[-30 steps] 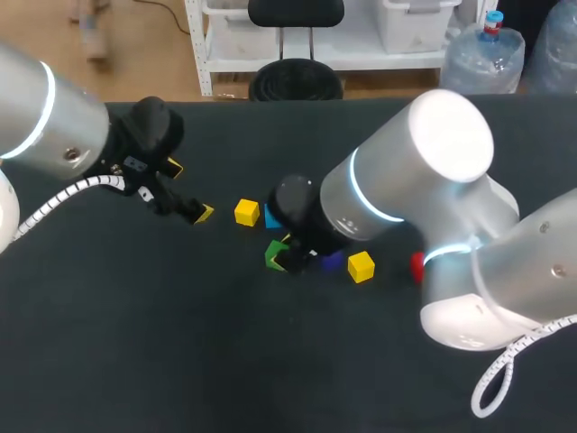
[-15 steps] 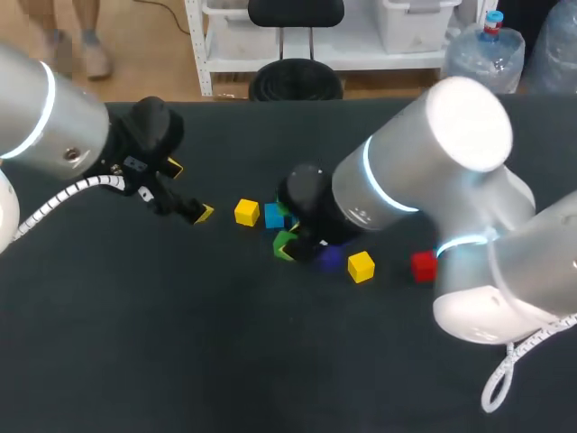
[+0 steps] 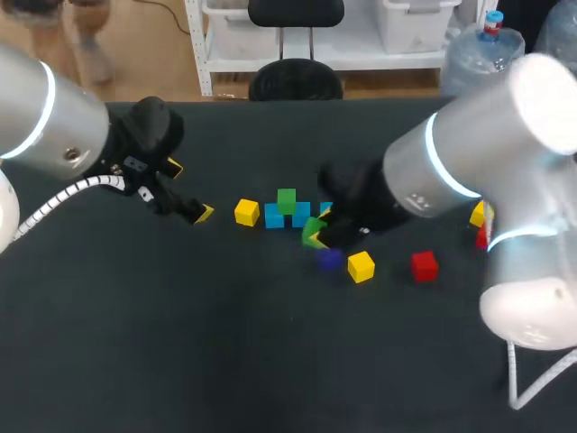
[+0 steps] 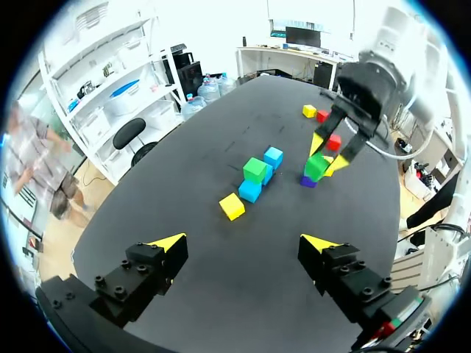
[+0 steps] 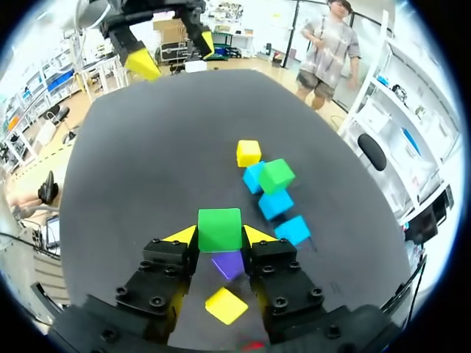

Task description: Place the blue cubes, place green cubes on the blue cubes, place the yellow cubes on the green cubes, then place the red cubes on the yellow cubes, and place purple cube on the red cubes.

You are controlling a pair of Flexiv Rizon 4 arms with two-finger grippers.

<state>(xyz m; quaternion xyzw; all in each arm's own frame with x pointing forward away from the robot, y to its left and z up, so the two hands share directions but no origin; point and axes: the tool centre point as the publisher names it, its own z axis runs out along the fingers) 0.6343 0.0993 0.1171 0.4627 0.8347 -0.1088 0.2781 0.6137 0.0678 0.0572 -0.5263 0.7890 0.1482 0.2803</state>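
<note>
R claw [image 5: 219, 239] is clamped on a green cube [image 5: 219, 229], one yellow tip pressed to each side, cube up off the table [image 3: 135, 343]. Directly under the claw sits the purple cube [image 5: 228, 263]. Further back under the fingers, toward the wrist, is a yellow cube [image 5: 226, 304].

Ahead of R claw and off to one side runs a line of 3 blue cubes [image 5: 294, 229], close together. A 2nd green cube [image 5: 277, 176] sits on top of that line, in the half farther from the claw. Can't tell for sure which blue cube carries it. Just past the line's far end lies a 2nd yellow cube [image 5: 249, 153], beside the last blue one.

A red cube [image 3: 424, 265] lies on the table next to the R arm, near the yellow cube that's under the claw and apart from it.

L claw [image 4: 243, 243] is spread wide and empty, tips well apart w/ nothing btwn them. It hangs well apart from all the cubes, which lie ahead of it. Nearest ahead is the 2nd yellow cube, then the blue line w/ its green topper, then R claw w/ its green cube over the purple one.

Beyond R claw, as seen from L claw, a 3rd yellow cube [image 4: 310, 111] and a 2nd red cube [image 4: 322, 115] sit side by side. In the head view both are mostly hidden behind the R arm.
</note>
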